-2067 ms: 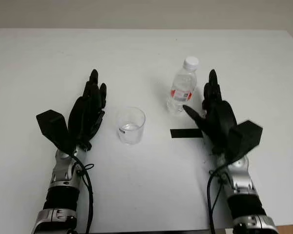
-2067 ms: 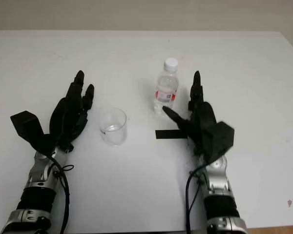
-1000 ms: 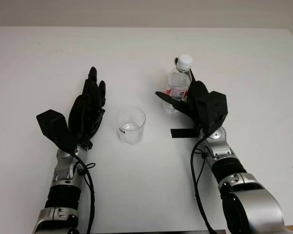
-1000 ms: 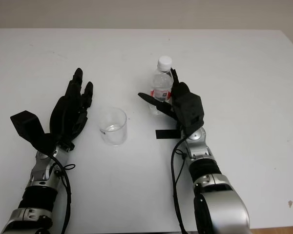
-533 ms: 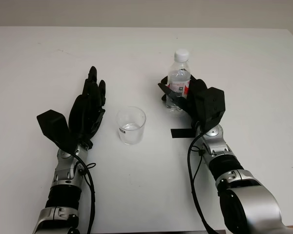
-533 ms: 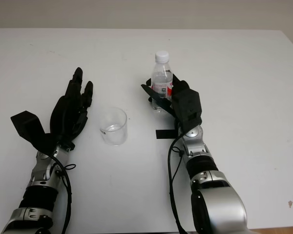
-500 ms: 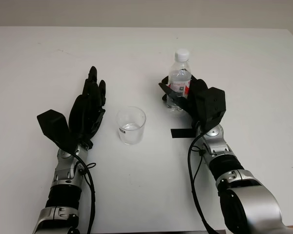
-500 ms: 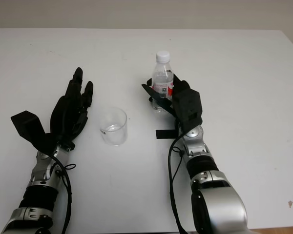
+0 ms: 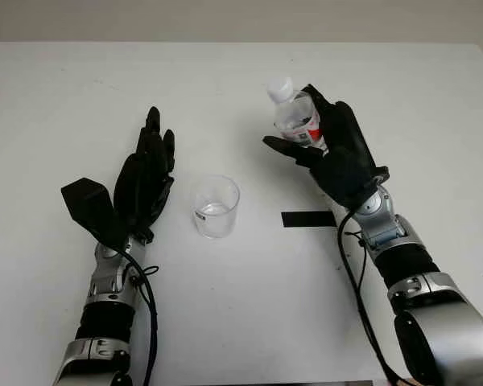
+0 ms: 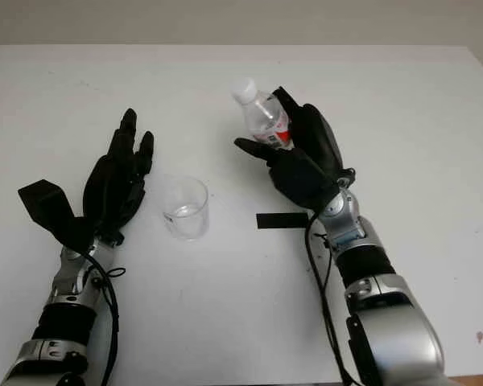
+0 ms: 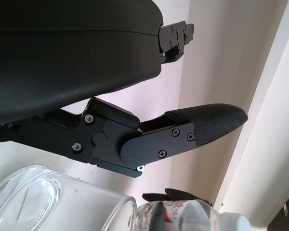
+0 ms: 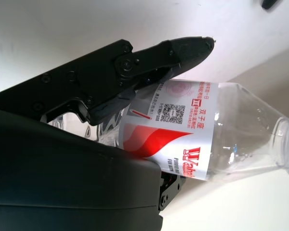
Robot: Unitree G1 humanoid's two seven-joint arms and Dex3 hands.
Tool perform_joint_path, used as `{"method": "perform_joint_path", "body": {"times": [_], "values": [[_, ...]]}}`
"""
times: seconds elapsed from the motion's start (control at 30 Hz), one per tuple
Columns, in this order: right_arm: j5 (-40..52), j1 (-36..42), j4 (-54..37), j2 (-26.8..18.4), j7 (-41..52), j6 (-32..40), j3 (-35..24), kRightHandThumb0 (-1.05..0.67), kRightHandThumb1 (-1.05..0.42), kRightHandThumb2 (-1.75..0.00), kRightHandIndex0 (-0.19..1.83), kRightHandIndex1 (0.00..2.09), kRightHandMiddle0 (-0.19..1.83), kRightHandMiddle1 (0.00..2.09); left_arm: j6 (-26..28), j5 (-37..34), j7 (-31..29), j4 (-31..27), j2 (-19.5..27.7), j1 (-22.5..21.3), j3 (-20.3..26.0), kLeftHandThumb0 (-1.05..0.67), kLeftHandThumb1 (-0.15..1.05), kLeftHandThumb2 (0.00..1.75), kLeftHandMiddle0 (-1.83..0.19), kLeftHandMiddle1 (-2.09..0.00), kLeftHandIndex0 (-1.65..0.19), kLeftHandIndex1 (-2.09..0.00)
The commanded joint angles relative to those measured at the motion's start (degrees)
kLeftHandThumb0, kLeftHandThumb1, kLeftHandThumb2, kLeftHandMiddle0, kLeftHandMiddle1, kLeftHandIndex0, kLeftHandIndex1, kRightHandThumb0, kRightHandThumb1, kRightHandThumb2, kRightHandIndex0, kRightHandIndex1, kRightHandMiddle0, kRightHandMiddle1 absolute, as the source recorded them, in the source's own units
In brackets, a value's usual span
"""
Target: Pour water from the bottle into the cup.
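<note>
1. The table (image 9: 56,96) is a broad, flat, matte white surface.
2. The right hand (image 9: 338,157), black and hard-shelled, grips the bottle (image 9: 298,121), held up off the table and tilted with its neck toward the cup.
3. The left hand (image 9: 141,181) is open, just beside the cup on the table.
4. The bottle is clear ribbed plastic with a red-and-white label.
5. The cup (image 9: 216,206), a clear, smooth cylinder, stands upright between the two hands.
6. A thin black rectangular strip (image 9: 308,218) lies flat beneath the right hand.

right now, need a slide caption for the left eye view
Right robot hand lifts the capped bottle, tilted toward the cup, while the open left robot hand waits beside it.
</note>
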Motion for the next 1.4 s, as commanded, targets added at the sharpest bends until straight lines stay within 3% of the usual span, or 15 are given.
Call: {"method": "perform_joint_path", "body": {"times": [0.0, 0.37, 0.5, 0.9, 1.37], "values": [[-3.6, -2.8, -2.0, -2.2, -3.2, -1.6, 2.1, -0.45, -1.05, -0.29, 1.25, 2.09, 0.89, 2.09, 0.4, -0.4, -0.3, 0.6, -0.5, 0.7, 0.1, -0.84, 1.05, 0.68, 0.16, -0.05, 0.19, -0.04], [-13.6, -6.0, -2.2, -5.1, -10.3, -2.2, 8.7, -0.46, -1.05, -0.19, 1.36, 2.09, 0.96, 2.09, 0.8, 0.4, 0.9, -0.8, -0.7, 1.4, -0.3, -0.84, 1.05, 0.7, 0.15, -0.05, 0.19, -0.05], [-17.9, -6.5, -1.3, -5.7, -16.7, -1.8, 11.1, -0.46, -1.05, -0.13, 1.29, 2.09, 0.93, 2.09, 0.8, 0.5, 1.0, -1.1, -0.8, 1.6, -0.4, -0.84, 1.05, 0.7, 0.16, -0.05, 0.19, -0.05], [-31.0, -12.6, 6.9, -8.4, -41.7, -1.8, 21.0, -0.48, -1.05, -0.26, 1.24, 2.09, 0.9, 2.09, 0.1, 0.6, 1.1, -0.2, -1.7, 1.8, -0.5, -0.84, 1.05, 0.69, 0.16, -0.05, 0.19, -0.04], [-34.9, -16.7, 9.5, -9.8, -51.2, 0.3, 27.0, -0.53, -1.05, -0.35, 1.16, 2.09, 0.83, 2.09, -1.0, 0.9, 1.3, 1.1, -2.6, 1.6, -0.7, -0.85, 1.05, 0.7, 0.17, -0.05, 0.19, -0.03]]}}
